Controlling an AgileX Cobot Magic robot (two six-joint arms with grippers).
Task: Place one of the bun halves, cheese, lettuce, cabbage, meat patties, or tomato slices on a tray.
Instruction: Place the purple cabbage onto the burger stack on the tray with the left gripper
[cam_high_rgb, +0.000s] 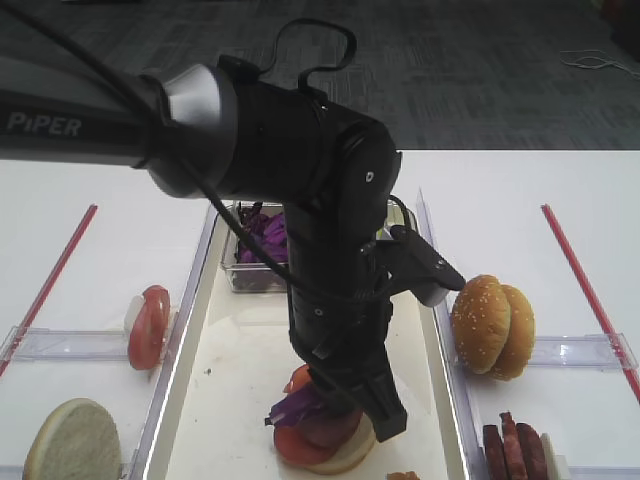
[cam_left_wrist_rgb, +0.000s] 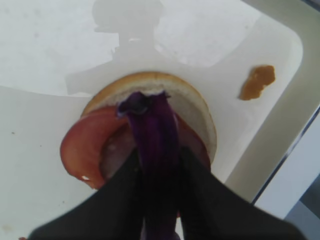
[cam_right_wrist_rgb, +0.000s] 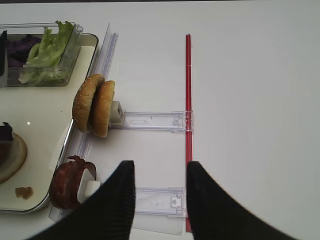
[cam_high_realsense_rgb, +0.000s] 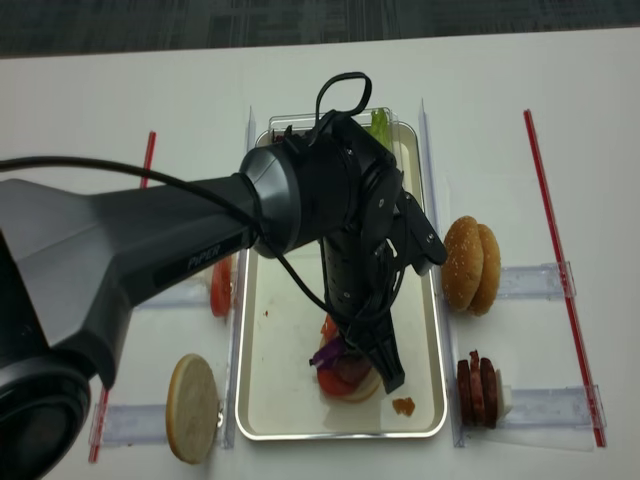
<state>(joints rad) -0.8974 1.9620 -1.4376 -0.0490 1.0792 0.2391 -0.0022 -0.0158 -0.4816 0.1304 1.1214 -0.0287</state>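
Left gripper (cam_left_wrist_rgb: 157, 175) clamped on the cabbage (cam_left_wrist_rgb: 152, 125), a purple strip pinched between the two black fingers (cam_left_wrist_rgb: 120, 200) and hanging over the stack below. Stack of a bun half (cam_left_wrist_rgb: 192, 107) under red tomato slices (cam_left_wrist_rgb: 82, 147), with a pink round slice on top of them, lying on the tray (cam_high_realsense_rgb: 290, 400) near its front end. Little room there: front rim close by in the high views, right rim just beside the bun in the left wrist view. Small brown crumb (cam_left_wrist_rgb: 257, 80) on the tray floor between bun and corner, apart from both. Broad bare floor up the tray's middle, toward the clear tub (cam_high_rgb: 245, 265) at the far end.

More cabbage (cam_right_wrist_rgb: 20, 47) and lettuce (cam_right_wrist_rgb: 47, 52) inside that tub. Left arm's bulk over the tray's centre, hiding much of it from above.

Right gripper (cam_right_wrist_rgb: 160, 192) well off the tray over bare white table (cam_right_wrist_rgb: 250, 125), close to a red strip (cam_right_wrist_rgb: 188, 100); fingers look a gap apart in the wrist view, partly open, and holding nothing. Two seeded bun halves (cam_right_wrist_rgb: 94, 105) upright on a clear rack (cam_right_wrist_rgb: 150, 120) just outside the right rim; dark meat patties (cam_right_wrist_rgb: 70, 187) on the next rack. Left of the tray, a tomato slice (cam_high_rgb: 150, 325) on a rack and a flat bun half (cam_high_rgb: 72, 440) nearer the front.
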